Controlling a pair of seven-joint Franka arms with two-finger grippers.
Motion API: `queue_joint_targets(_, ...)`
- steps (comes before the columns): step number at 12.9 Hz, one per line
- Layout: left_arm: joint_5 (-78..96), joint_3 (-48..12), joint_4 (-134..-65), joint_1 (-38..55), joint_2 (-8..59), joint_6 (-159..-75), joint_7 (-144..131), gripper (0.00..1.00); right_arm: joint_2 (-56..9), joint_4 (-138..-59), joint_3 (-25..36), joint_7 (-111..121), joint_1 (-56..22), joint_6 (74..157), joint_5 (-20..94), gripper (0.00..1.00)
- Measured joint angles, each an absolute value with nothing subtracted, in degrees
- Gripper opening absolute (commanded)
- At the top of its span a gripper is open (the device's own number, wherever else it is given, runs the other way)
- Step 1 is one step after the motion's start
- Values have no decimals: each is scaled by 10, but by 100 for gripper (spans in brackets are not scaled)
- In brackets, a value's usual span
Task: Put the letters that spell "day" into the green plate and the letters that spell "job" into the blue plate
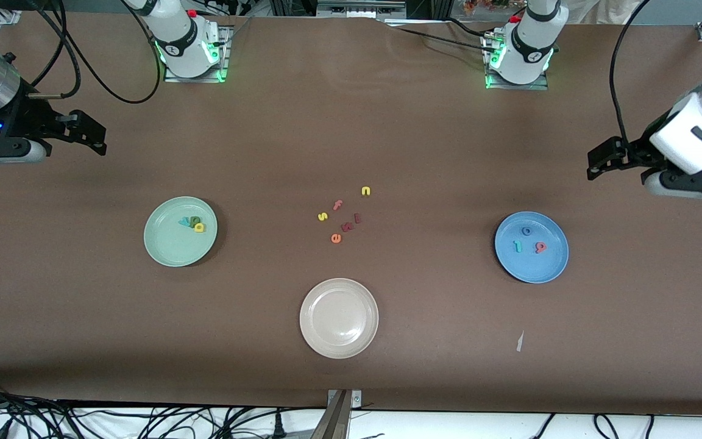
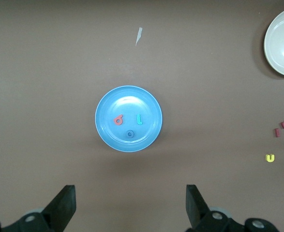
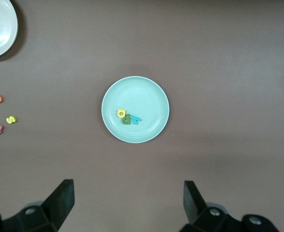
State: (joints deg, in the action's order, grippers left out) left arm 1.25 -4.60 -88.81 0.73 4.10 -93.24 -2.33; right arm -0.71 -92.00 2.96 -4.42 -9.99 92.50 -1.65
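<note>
We see a brown bench [image 1: 351, 122], w/ both arms pulled back & waiting at its ends. The left tool [image 2: 131, 205] hangs over the bench at the left arm's end, fingers spread wide, nothing betw. them. The right tool [image 3: 128, 203] hangs over the right arm's end, also spread wide & empty.

Three plates sit well apart. The green plate [image 1: 165, 247] lies toward the right arm's end; the blue plate [image 1: 549, 265] toward the left arm's end; a beige-white plate [image 1: 339, 341] sits betw. them, nearer the front camera.

Smaller stuff: in the green plate we find the yellow D [image 1: 199, 227], the dark green a [image 1: 194, 221] & the teal Y [image 1: 184, 221], bunched tog., touching. In the blue plate lie the blue o [image 1: 526, 230], the teal j [image 1: 517, 246] & the pink-red b [image 1: 540, 247], each apart.

Mid-bench, farther from the camera than the beige-white plate, loose letters lie scattered: yellow n [image 1: 365, 191], pink f [image 1: 337, 204], yellow s [image 1: 322, 216], orange e [image 1: 335, 238], plus two dark red bits [image 1: 351, 223]. A small white scrap [image 1: 519, 342] lies nearer the camera than the blue plate.
</note>
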Motion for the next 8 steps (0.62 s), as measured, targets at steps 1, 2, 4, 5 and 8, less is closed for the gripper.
queue_joint_targets(1,13,-41,-913,7,24,-942,-22,100,-8,-920,29,-44,-100,925,-16,100)
queue_joint_targets(2,13,-36,-926,7,16,-946,-17,100,-9,-920,29,-44,-100,925,-16,100)
queue_joint_targets(4,13,-30,-936,2,13,-948,-8,100,-14,-920,30,-44,-100,925,-16,100)
queue_joint_targets(5,13,-29,-938,-2,13,-948,-6,100,-16,-920,30,-44,-100,925,-16,100)
queue_joint_targets(8,13,-29,-941,-3,13,-948,-4,100,-18,-920,30,-44,-100,925,-16,100)
